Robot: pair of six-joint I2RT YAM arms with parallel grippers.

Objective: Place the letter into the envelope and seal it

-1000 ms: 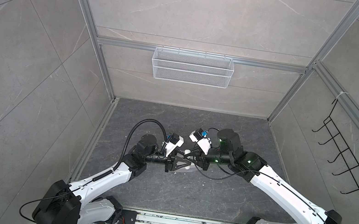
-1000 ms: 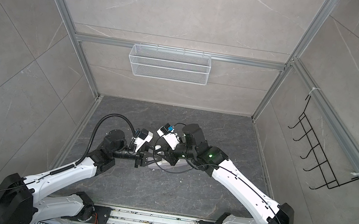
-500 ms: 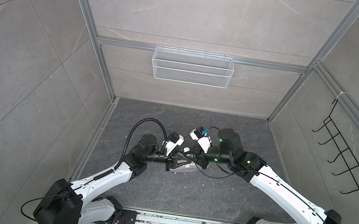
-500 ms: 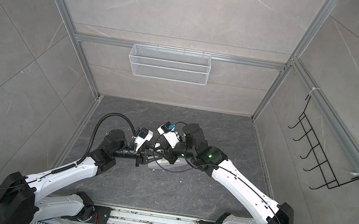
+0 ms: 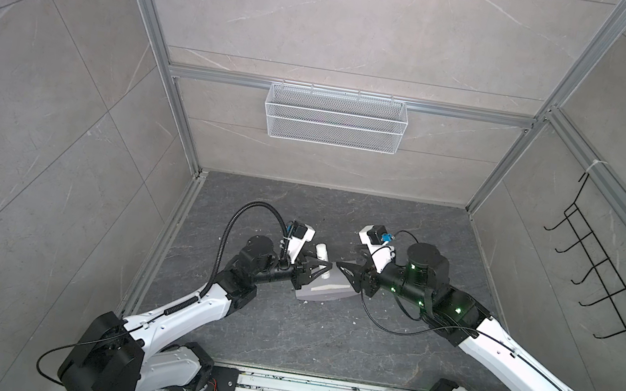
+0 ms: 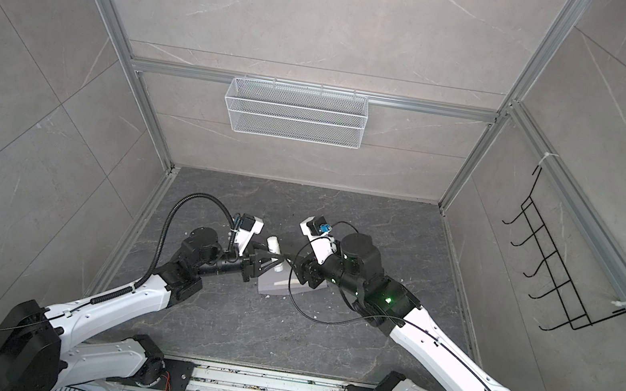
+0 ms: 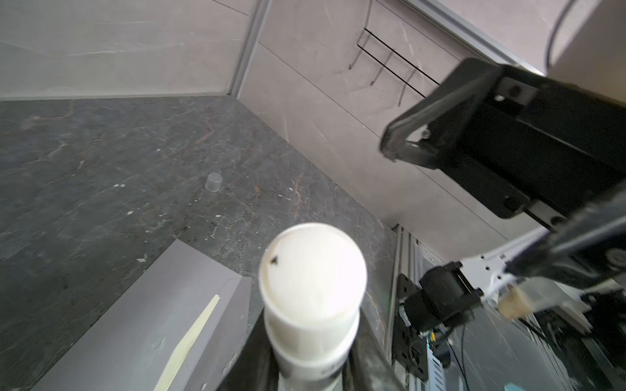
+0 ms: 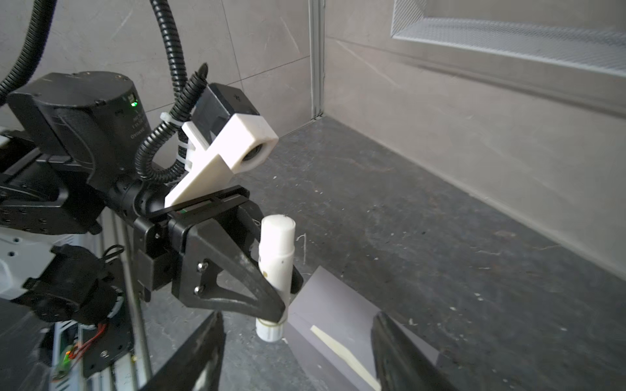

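- Right wrist view: the left gripper [image 8: 288, 304] is clamped on a white glue stick [image 8: 276, 257], held nearly upright with its lower end down by the near edge of the envelope [image 8: 335, 304]. The grip sits low on the stick's smooth barrel, so downward pressure could tilt it or make it slip between the jaws.
- The right gripper [image 8: 297, 318] hangs over the envelope with its jaws spread wide and nothing between them. The envelope lies flat on the table [image 8: 440, 254] with nothing pinning it, so a stroke of the stick could drag or turn it instead of coating it.
- The stick's lower end looks to be just off the envelope's edge. If it is pressed there, glue would likely go on the table rather than the flap.
- A pale yellow strip [image 7: 193, 335] shows on the envelope. It may be the letter's edge, though that cannot be told for certain. If it is, glue wiped across it would stick the letter to the flap.
- In both top views the two grippers are very near each other over the envelope, so a sideways sweep by either risks a knock.
- A clear cap [image 7: 213, 181] stands loose on the table, well apart, and could be swept away.
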